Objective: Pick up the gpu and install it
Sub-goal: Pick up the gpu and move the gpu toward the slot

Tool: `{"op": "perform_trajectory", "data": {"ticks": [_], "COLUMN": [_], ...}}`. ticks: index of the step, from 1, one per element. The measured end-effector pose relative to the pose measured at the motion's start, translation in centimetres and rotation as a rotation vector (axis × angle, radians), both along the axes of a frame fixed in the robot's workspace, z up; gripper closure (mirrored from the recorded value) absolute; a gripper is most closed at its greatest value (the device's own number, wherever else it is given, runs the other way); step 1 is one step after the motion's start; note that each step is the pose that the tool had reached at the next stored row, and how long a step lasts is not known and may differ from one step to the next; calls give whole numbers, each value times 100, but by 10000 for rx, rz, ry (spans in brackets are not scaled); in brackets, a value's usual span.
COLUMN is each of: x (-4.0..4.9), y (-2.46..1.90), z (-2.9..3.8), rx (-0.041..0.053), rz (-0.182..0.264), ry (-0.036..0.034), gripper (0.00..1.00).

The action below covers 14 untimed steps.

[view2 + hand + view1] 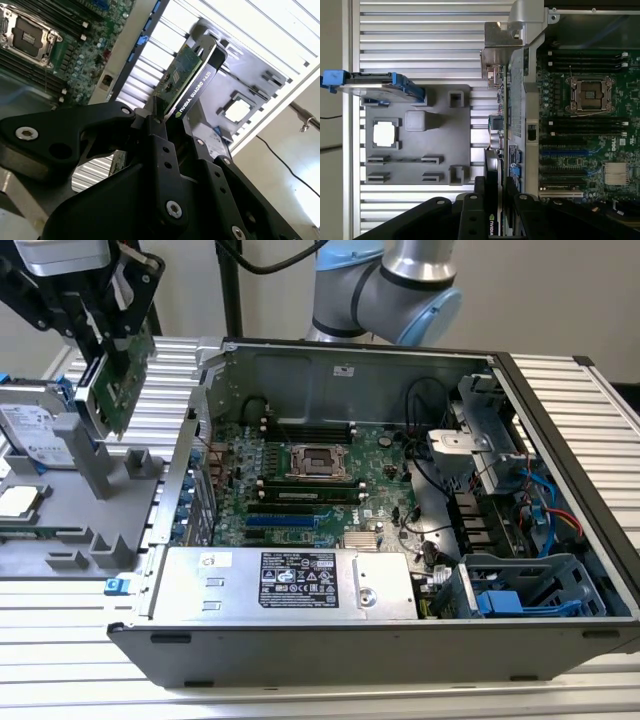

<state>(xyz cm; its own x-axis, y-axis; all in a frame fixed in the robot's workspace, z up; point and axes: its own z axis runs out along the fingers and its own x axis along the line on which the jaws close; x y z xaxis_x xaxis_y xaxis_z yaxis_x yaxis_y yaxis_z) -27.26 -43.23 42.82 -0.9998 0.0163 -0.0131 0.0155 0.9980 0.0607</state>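
Gpu (120, 385) hung tilted, clear of the grey holder (95, 475) below it, at the exterior view's left, beside the open case (400, 630). Gripper (112, 345) was clamped onto its upper edge. Hard drive (30, 435) stood in holder.

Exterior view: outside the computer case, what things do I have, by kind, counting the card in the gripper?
gpu: 1
hard drive: 1
processor chip: 1
grey holder tray: 1
Total: 4
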Motion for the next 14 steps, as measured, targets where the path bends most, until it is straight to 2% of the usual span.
{"op": "perform_trajectory", "data": {"ticks": [14], "x": [143], "y": [0], "z": [0], "rx": [0], "rz": [0], "ry": [-1], "gripper": [100]}}
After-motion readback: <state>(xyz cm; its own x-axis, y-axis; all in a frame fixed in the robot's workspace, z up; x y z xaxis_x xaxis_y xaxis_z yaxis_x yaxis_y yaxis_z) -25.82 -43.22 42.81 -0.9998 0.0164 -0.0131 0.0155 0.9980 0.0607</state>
